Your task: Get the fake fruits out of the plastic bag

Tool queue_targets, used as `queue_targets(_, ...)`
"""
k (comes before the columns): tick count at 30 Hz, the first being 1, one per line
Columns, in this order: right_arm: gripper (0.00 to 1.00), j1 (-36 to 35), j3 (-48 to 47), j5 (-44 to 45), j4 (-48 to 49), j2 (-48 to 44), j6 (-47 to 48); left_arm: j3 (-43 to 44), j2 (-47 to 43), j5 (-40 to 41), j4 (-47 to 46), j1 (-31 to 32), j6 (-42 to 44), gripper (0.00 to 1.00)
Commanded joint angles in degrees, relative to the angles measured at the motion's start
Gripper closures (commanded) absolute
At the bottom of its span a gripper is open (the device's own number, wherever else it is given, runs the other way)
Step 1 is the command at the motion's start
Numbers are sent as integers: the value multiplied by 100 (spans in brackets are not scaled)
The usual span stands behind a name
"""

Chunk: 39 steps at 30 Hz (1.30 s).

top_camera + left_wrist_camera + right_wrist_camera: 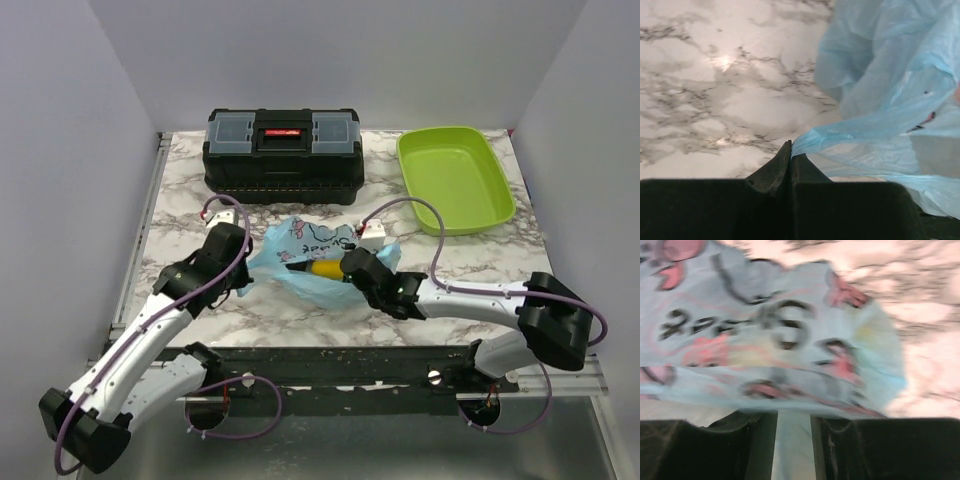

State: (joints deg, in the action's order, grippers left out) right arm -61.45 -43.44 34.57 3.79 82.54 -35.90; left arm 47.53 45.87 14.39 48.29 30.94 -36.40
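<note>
The light-blue plastic bag [300,243] with dark and pink prints lies crumpled on the marble table between my two grippers. A yellow-orange fake fruit [325,269] shows in the middle of the bag; the other fruits are hidden. My left gripper [249,268] is shut on a thin edge of the bag [850,135] at its left side, the pinch showing in the left wrist view [791,149]. My right gripper [350,272] is at the bag's right side, next to the yellow fruit. In the blurred right wrist view its jaws [793,416] stand a little apart, with the printed bag [765,340] over and between them.
A black toolbox [283,155] with a red latch stands at the back, behind the bag. A lime-green tray [455,178] lies at the back right. Bare marble [715,90] shows left of the bag. The table's metal front edge runs below the arms.
</note>
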Motion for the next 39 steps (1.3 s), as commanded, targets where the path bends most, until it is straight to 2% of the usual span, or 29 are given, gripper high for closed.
queue_targets(1,63,62,56,2332,-1137,-390,-180,-59,355,1215,510,-106,20,100)
queue_targets(3,62,281,162,2336,-1121,-633,13,-227,297,1105,214,-167,109,100)
queue_targets(5,57,493,282,2123,-649,-882,504,-320,247,857,-171,-228,187,100)
queue_targets(7,52,723,380,1723,45,-1009,1077,-332,237,350,-700,-254,302,100)
queue_targets(11,52,1647,-100,886,227,-780,1296,12,593,-747,-1750,-277,385,100)
queue_targets(17,51,2032,-1033,831,381,-716,2176,1382,1510,-1893,-1930,-330,704,100)
queue_targets(20,49,2033,-1145,454,395,-985,2504,1440,1424,-2217,-1987,-338,882,100)
queue_targets(23,47,2032,-961,-468,16,-1189,2512,1147,1165,-2319,-1876,-337,1013,100)
queue_targets(24,43,2032,-876,-885,-127,-1233,2468,1066,1088,-2375,-1739,-342,1063,100)
queue_targets(27,35,2024,-644,-2627,-566,-1309,2235,914,824,-2328,-1175,-343,1300,99)
queue_targets(29,34,2015,-425,-3669,-500,-1364,1877,915,593,-2086,-812,-343,1425,89)
queue_targets(31,33,1925,-94,-4260,-28,-1456,1561,983,304,-2074,-655,-339,1607,70)
queue_targets(36,33,1597,178,-4748,602,-1375,1300,1425,-414,-2666,-860,-335,2041,28)
queue_targets(39,35,1390,186,-4900,827,-1083,1281,1676,-688,-3101,-1160,-339,2213,16)
